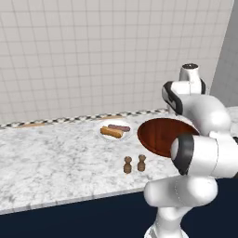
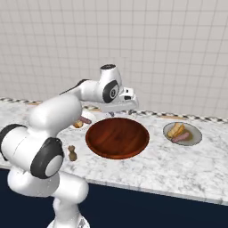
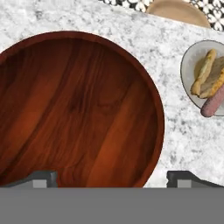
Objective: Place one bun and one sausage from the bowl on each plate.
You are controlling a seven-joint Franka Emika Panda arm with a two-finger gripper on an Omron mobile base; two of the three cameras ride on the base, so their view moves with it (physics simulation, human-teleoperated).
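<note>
The reddish-brown bowl [image 3: 78, 109] has a bare inside and sits mid-counter [image 2: 117, 137], its right part hidden by my arm in the left base view [image 1: 158, 132]. My gripper [image 2: 121, 112] hovers over the bowl's near part, open, with nothing between its fingertips [image 3: 41, 178]. One white plate [image 3: 188, 65] lies right of the bowl and carries a bun [image 3: 203, 72] and a sausage [image 3: 213, 104]; it is also visible in the right base view [image 2: 198, 135]. The other plate [image 1: 104, 127], left of the bowl, holds a bun [image 1: 111, 132] and a sausage [image 1: 120, 127].
Two small brown shakers [image 1: 128, 165] [image 1: 142, 162] stand near the counter's front edge, in front of the bowl. A tan round board [image 3: 177, 11] lies by the patterned strip at the tiled wall. Bare marble stretches to the left [image 1: 46, 158].
</note>
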